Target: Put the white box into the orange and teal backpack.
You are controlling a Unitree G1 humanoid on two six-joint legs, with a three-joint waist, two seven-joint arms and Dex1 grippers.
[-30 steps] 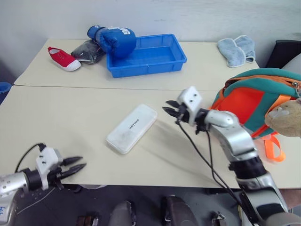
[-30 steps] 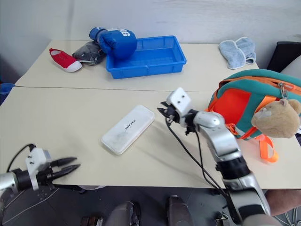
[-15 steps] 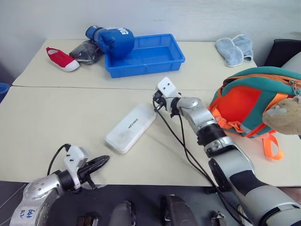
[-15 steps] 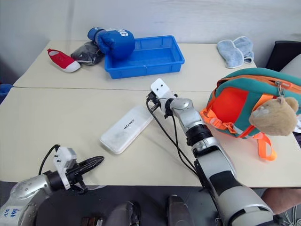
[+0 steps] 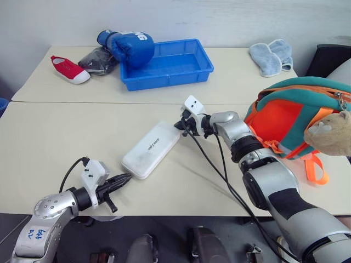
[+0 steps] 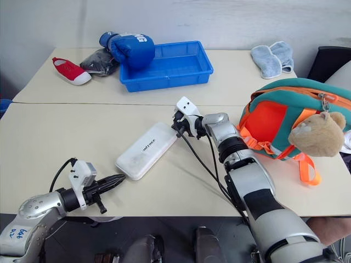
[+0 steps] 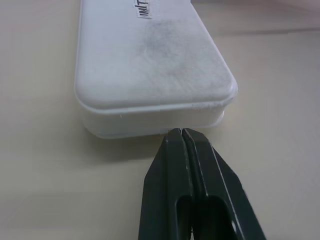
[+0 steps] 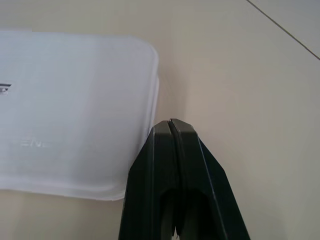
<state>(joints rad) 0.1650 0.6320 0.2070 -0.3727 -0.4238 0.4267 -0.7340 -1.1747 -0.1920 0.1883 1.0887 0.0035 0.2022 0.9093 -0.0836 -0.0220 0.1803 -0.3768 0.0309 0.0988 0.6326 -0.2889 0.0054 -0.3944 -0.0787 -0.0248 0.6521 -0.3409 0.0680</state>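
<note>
White box (image 5: 152, 149) lies flat on the table (image 5: 66, 137), not yet lifted: the left pincer (image 5: 122, 179), pressed together, sits at its near end and the right pincer (image 5: 182, 127), likewise pressed together, at its far end. Carrying it rightward into the orange and teal backpack (image 5: 296, 118) is all still to do.

far end of the white box (image 7: 150, 60) beyond the frame edge, its lettering (image 7: 145, 7) clipped
</note>
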